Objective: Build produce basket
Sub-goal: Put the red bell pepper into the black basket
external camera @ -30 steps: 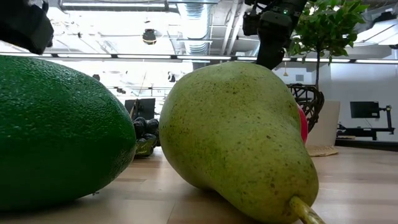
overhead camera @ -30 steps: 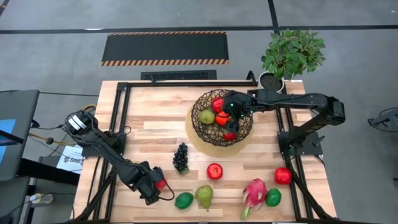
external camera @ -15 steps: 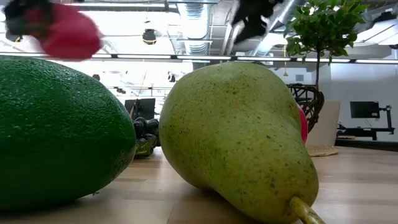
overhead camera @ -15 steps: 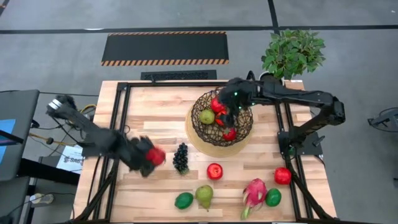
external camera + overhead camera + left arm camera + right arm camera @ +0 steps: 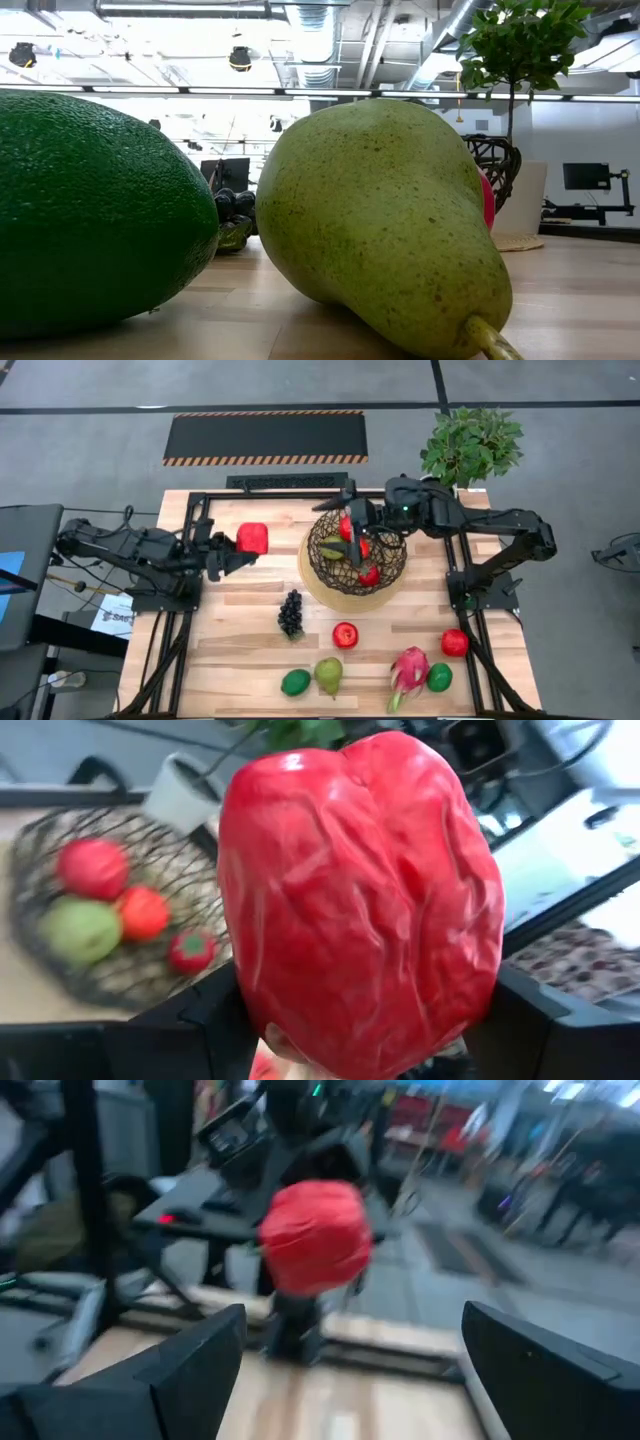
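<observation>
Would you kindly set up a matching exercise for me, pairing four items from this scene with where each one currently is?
Things:
1. red pepper
2. grape bunch
3. dragon fruit
4. right gripper

Places:
A. above the basket
B. on the table's near edge, between a pear and a lime
C. held in the left gripper
D. on the table, just beside the basket

Pairs: 1-C, 2-D, 3-B, 4-A
</observation>
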{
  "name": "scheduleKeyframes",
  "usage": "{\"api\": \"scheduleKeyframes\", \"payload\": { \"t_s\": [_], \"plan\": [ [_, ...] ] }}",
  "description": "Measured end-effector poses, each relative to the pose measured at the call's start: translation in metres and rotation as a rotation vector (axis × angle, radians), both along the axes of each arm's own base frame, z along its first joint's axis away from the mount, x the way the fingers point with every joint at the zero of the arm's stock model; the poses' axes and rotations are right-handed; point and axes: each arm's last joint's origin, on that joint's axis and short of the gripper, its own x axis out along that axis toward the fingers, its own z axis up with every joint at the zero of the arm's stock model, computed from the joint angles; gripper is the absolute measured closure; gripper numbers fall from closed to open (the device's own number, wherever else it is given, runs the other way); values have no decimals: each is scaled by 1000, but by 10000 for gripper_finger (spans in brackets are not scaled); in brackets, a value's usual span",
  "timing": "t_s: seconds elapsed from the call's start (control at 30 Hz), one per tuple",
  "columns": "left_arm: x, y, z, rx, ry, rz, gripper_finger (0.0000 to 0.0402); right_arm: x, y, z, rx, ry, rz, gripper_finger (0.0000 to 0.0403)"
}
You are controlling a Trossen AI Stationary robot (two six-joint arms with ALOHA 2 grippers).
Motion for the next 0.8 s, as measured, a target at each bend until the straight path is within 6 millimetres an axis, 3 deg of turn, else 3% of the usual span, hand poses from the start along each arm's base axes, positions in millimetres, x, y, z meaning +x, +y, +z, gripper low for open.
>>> {"api": "scheduleKeyframes", "payload": {
  "t_s": [0.23, 0.37, 0.5, 0.8],
  "plan": [
    [19, 0, 6, -9, -94, -10, 150, 1, 7, 7, -91, -70, -12, 15],
    [38, 3, 8, -12, -149, -39, 150, 13, 11, -5, -87, -32, 1, 15],
    [57, 7, 3, -8, -155, -84, 150, 23, 17, -12, -87, -30, 17, 15],
    [83, 11, -7, -17, -155, -129, 150, 23, 23, -10, -52, -54, 27, 15]
  ]
}}
